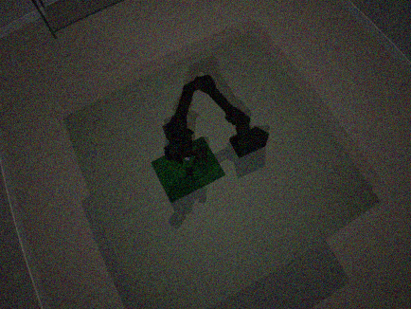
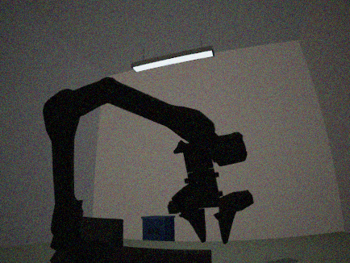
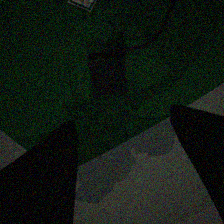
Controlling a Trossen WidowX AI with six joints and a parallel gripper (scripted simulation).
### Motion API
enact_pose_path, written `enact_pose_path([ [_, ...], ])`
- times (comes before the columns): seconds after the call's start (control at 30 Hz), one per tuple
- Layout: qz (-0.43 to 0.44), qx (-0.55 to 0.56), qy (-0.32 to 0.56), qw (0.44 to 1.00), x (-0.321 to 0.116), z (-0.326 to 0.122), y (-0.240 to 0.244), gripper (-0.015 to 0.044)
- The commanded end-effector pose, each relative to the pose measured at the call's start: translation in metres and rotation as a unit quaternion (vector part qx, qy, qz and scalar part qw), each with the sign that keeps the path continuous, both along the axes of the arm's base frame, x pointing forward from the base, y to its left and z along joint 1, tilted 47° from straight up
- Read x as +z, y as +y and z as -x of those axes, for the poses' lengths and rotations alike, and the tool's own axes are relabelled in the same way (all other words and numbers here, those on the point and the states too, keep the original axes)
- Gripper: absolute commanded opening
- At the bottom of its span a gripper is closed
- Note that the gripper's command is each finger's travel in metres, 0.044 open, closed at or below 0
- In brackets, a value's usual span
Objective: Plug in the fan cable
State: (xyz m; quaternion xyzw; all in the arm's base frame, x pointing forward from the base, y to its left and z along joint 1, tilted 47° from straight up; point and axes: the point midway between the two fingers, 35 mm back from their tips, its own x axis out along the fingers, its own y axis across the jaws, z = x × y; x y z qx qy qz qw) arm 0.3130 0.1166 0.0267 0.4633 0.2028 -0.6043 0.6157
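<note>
The green board [image 1: 177,190] [image 3: 40,55] lies under the arm's hand. In the wrist view a dark block [image 3: 107,75], which looks like the fan plug, stands over the board, with a thin dark cable [image 3: 152,41] curving from it to the upper right. My gripper [image 2: 214,242] [image 3: 123,114] is open and points down, with a wide gap between its fingertips. The block shows beyond the fingertips, not held between them. It is too dark to make out the header's pins or how deep the plug sits. The exterior view does not show the board clearly.
A pale square part [image 3: 83,3] sits on the board at the top of the wrist view. A blue box [image 2: 158,228] and a dark box [image 2: 103,232] stand low in the exterior view. The arm's dark base [image 1: 249,141] is right of the board.
</note>
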Motion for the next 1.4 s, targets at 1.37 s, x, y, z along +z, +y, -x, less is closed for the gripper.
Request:
enact_pose_path([
  [1.37, -0.014, -0.002, -0.006, 1.000, -0.055, -0.011, -0.057, 0.0210],
])
